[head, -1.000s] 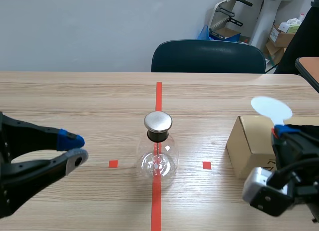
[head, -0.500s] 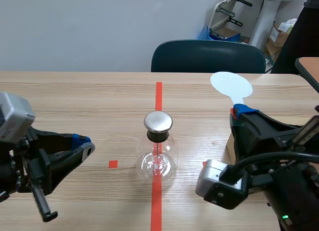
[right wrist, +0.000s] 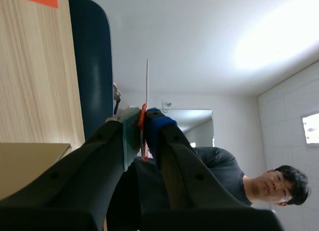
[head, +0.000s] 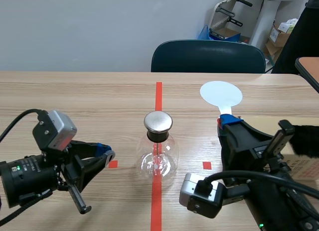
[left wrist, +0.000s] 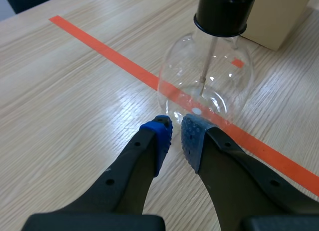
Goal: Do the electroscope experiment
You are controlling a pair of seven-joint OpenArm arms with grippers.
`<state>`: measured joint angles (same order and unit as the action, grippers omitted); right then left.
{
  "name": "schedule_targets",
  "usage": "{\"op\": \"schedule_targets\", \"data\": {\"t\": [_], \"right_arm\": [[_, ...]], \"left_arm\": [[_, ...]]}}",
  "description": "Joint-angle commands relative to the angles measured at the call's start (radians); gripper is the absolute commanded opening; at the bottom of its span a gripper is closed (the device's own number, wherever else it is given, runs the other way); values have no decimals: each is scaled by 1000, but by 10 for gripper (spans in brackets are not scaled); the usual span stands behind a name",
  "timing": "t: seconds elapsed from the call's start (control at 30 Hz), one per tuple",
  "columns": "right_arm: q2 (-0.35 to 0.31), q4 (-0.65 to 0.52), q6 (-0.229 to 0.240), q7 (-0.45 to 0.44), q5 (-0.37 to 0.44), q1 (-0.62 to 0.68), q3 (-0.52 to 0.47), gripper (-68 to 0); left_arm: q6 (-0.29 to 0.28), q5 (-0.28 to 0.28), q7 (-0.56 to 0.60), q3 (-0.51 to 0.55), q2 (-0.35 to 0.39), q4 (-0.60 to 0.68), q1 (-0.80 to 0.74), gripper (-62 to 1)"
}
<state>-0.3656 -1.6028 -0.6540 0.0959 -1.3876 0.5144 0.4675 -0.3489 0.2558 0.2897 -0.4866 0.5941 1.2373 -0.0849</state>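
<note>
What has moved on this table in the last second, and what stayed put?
The right gripper, shut on the white paddle throughout, carried it from above the cardboard box toward the middle, nearer the glass flask. The left gripper moved in toward the flask from the other side, its fingers drawing together on nothing. The flask stayed on the red tape line.

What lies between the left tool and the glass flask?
Only table marked with red tape: the left wrist view shows the left tool just short of the flask. The scene view adds a red tape square beside it.
</note>
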Motion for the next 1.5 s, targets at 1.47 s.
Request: {"op": "schedule_targets", "data": {"t": [1.47], "right_arm": [[44, 63, -12, 81, -42, -57, 4, -665]], "left_arm": [[51, -66, 138, -209, -114, -288, 187, -509]]}}
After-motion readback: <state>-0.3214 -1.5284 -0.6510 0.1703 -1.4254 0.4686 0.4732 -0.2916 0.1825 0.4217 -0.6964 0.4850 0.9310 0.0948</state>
